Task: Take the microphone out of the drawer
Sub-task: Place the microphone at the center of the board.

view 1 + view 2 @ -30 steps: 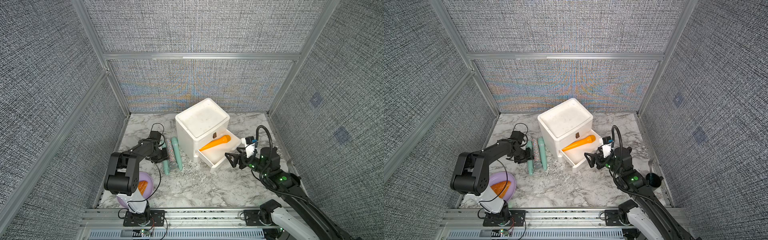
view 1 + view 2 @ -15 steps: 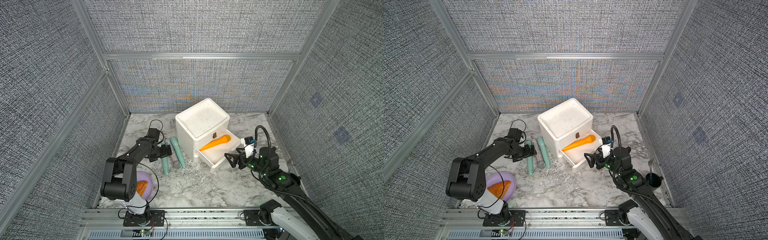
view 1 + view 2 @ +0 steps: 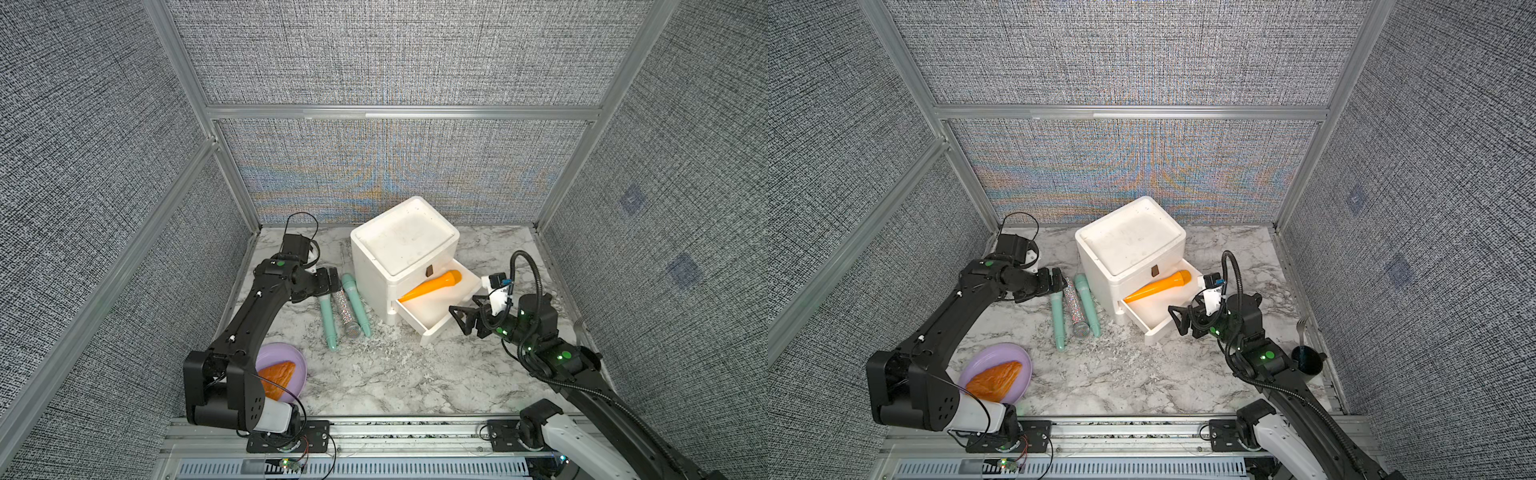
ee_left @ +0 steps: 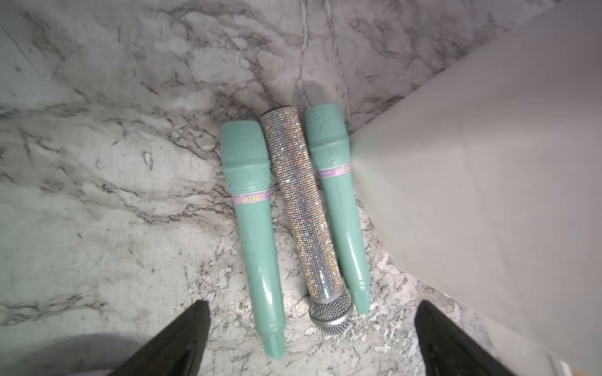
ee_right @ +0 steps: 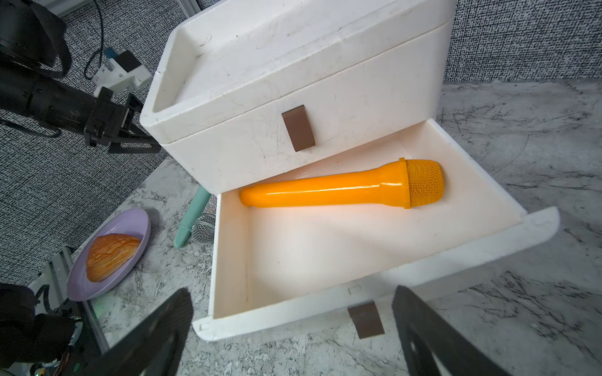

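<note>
Marble-patterned desk (image 3: 395, 374) carries a white box (image 3: 399, 245). Beside it a glittery microphone (image 4: 301, 208) lies between two teal microphones (image 4: 254, 228), and a purple plate (image 3: 984, 361) with a pastry (image 3: 994, 380) is near. The left gripper (image 3: 332, 282) hovers over them, wide open and empty. The orange microphone (image 5: 342, 188) lies at the back of the open drawer (image 5: 391, 270). The right gripper (image 3: 459, 321), also wide open and empty, is just outside the drawer front, apart from it.

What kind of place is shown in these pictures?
Probably a lab robot test cell: left arm and right arm on a metal rail, grey fabric walls in aluminium frames, a marble-pattern tabletop.
</note>
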